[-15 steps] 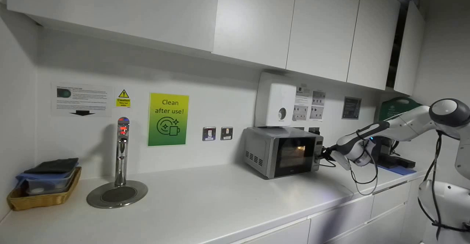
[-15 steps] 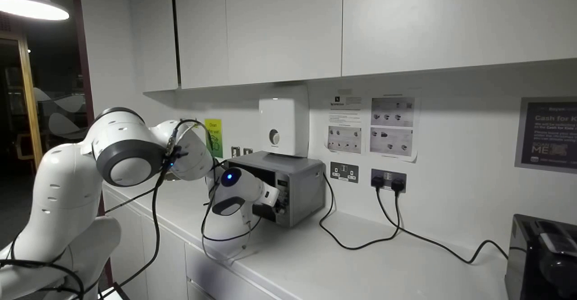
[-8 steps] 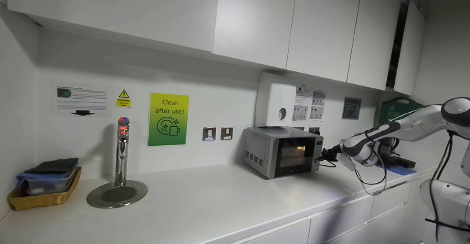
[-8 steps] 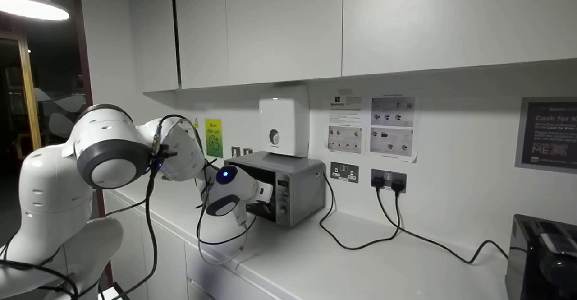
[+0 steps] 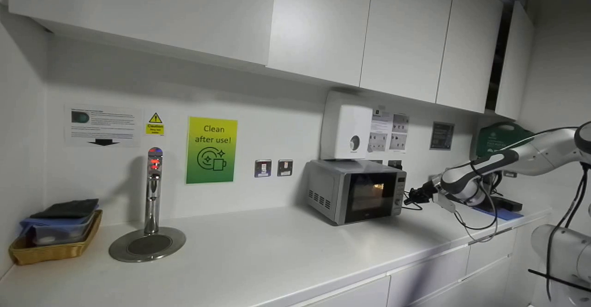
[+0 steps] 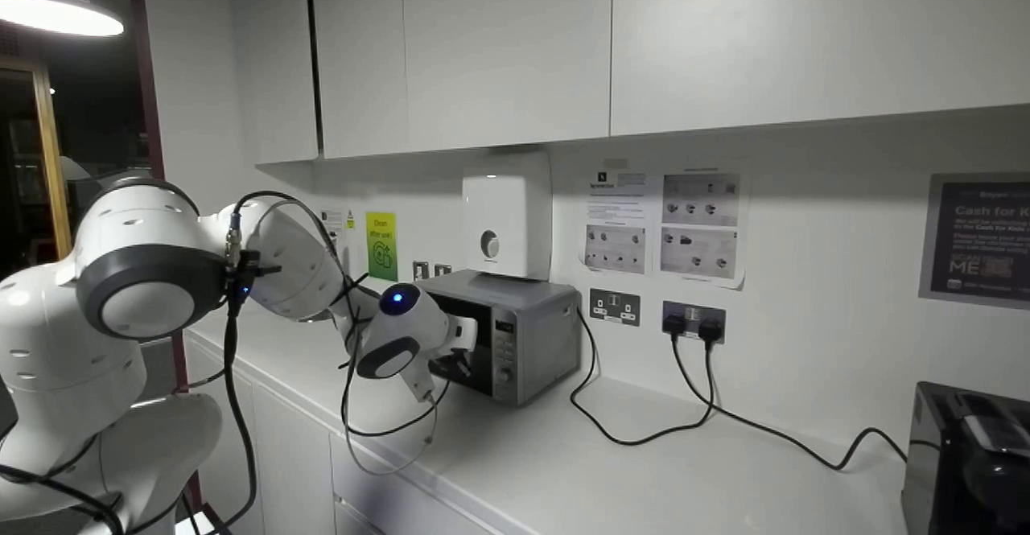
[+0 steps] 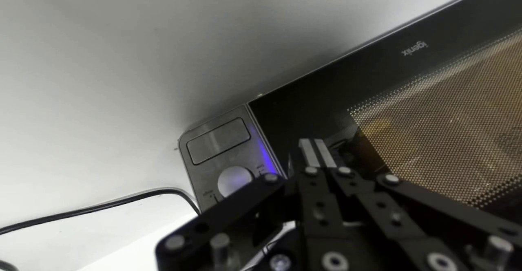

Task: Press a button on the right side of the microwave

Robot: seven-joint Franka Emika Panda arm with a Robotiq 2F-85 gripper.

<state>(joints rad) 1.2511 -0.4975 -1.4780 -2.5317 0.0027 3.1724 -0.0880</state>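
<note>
The silver-grey microwave [image 5: 325, 180] stands on the worktop, its door shut and a warm light glowing behind the dark window [image 5: 369, 198]. It also shows in an exterior view [image 6: 551, 342]. Its control panel [image 6: 504, 358] has a display, small buttons and a knob. In the wrist view the picture is turned: a round knob [image 7: 234, 180] and a wide rectangular button [image 7: 218, 140] show on the panel. My gripper [image 7: 316, 141] is shut and empty, its pads nearly together, in front of the door beside the panel. In an exterior view the gripper [image 5: 407, 201] stands apart from the microwave's front.
A white dispenser [image 5: 344, 127] hangs on the wall above the microwave. Black cables [image 6: 620, 441] run over the worktop [image 6: 684, 487] from the sockets. A dark machine [image 6: 966, 462] stands farther along. A chrome tap [image 5: 152, 201] and a wicker basket [image 5: 60, 253] are at the far end.
The arm has drawn back from the microwave's control panel. The gripper was close to the panel and is now apart from it, and the knob and buttons have come into sight.
</note>
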